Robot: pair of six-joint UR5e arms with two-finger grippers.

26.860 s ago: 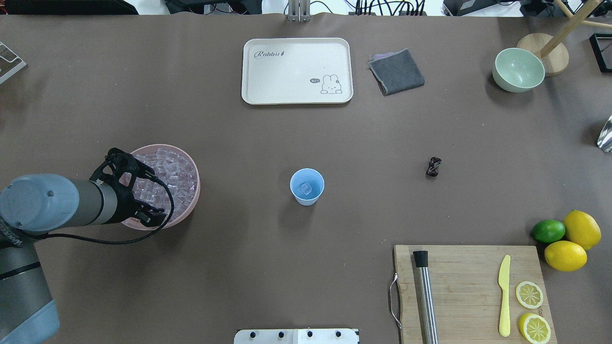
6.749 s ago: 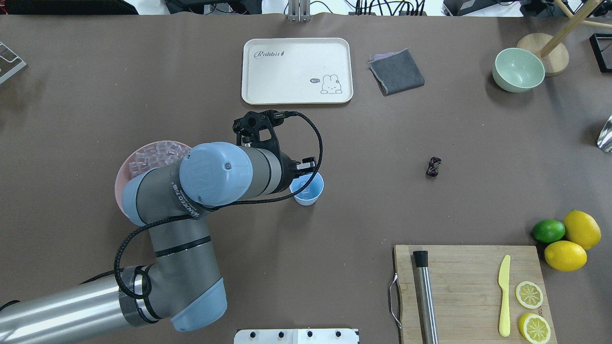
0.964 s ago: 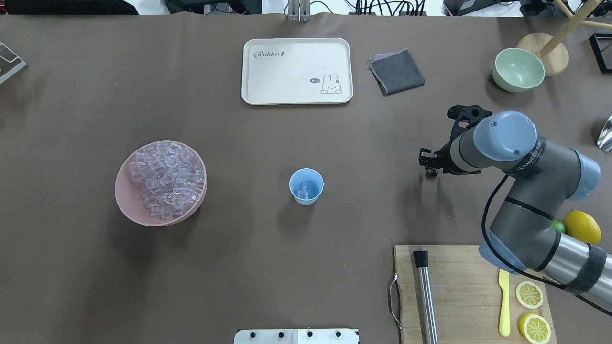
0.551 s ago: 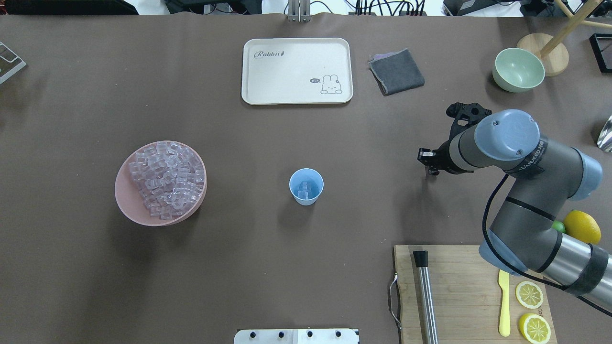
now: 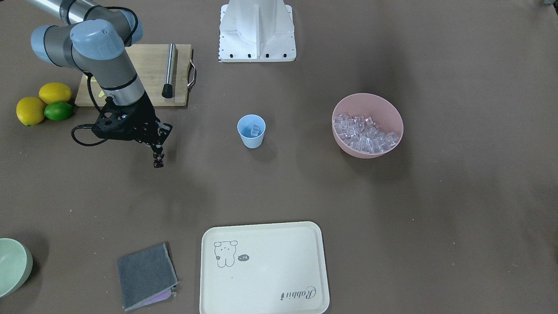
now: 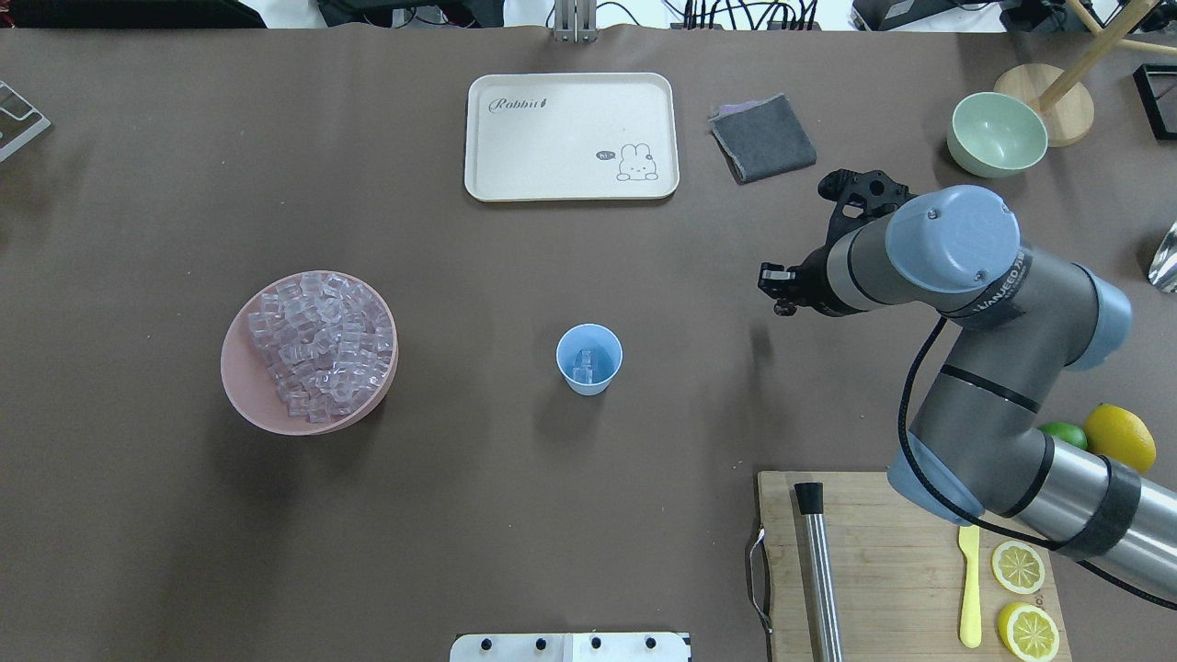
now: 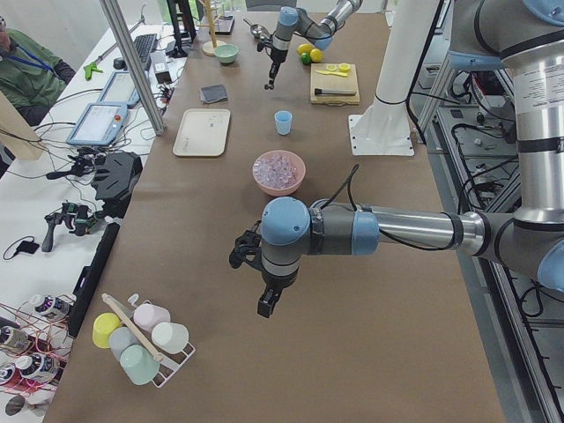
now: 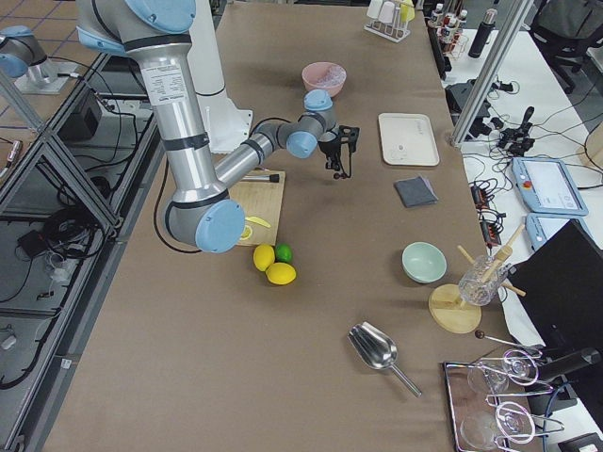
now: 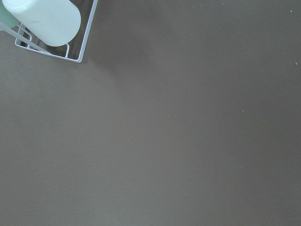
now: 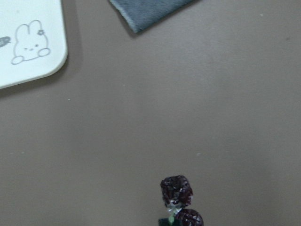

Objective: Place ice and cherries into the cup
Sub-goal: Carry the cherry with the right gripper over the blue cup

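Observation:
The light blue cup stands mid-table with a few ice cubes in it; it also shows in the front view. More ice fills the pink bowl to its left. My right gripper is shut on the stems of the dark cherries, which hang just above the table to the right of the cup. The right wrist view shows the cherries dangling. My left gripper shows only in the left side view, far from the cup; I cannot tell whether it is open or shut.
A cream tray, a grey cloth and a green bowl lie at the far side. A cutting board with a muddler, a knife and lemon slices is at the near right, with two lemons and a lime beside it. A cup rack stands near my left arm.
My right gripper has lifted the cherries off the table and moved them left toward the cup. My left arm, over the pink bowl 6.7 s ago, is out of the overhead view.

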